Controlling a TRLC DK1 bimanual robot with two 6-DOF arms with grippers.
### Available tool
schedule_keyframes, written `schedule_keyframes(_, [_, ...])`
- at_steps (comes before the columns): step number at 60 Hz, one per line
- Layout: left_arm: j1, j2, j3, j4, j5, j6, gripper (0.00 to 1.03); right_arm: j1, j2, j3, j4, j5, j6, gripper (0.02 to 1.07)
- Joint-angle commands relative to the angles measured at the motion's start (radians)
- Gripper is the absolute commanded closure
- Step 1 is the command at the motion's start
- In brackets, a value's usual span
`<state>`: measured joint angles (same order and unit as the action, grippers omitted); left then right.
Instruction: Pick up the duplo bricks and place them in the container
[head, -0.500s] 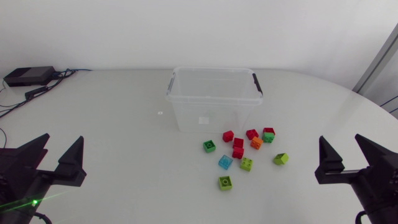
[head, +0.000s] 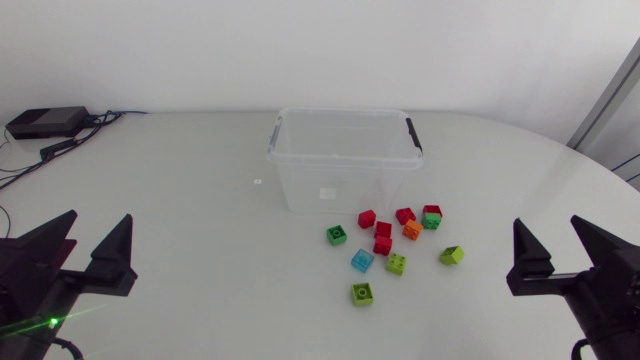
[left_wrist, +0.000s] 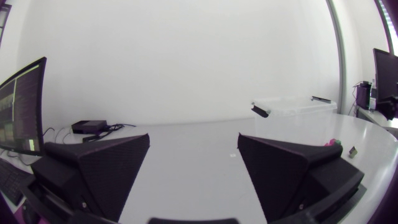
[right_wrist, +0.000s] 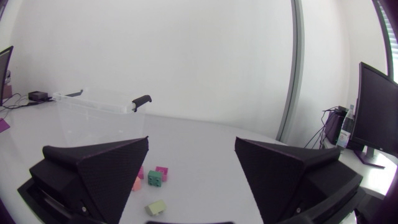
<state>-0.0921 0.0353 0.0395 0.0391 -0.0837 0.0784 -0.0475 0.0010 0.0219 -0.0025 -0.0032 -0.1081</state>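
Red, green, orange and light-blue plastic duplo bricks (head: 383, 230) lie scattered on the white table (head: 180, 200), all outside and just in front of the clear, lidless plastic container (head: 345, 175) with black handles. Towards the table's near edge, the matte black left gripper (head: 95, 240) and right gripper (head: 550, 240) sit well apart from the bricks, each with its wedge fingers spread wide.
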Motion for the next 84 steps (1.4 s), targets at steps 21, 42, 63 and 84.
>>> schedule_keyframes(21, [-0.141,0.627,0.413,-0.007,0.010,-0.040,0.05,0.008,0.444,0.259,0.039,-0.009,0.019,0.07])
schedule_keyframes(42, [-0.273,1.144,0.689,-0.163,0.015,0.115,0.08,-0.084,0.676,0.326,-0.030,-0.130,0.004,0.07])
schedule_keyframes(63, [-0.459,1.557,0.967,-0.397,0.111,0.327,0.07,-0.293,0.809,0.388,-0.257,-0.480,-0.035,0.07])
schedule_keyframes(84, [-0.511,1.871,1.206,-0.438,0.352,0.380,0.09,-0.318,1.022,0.458,-0.364,-0.480,-0.272,0.07])
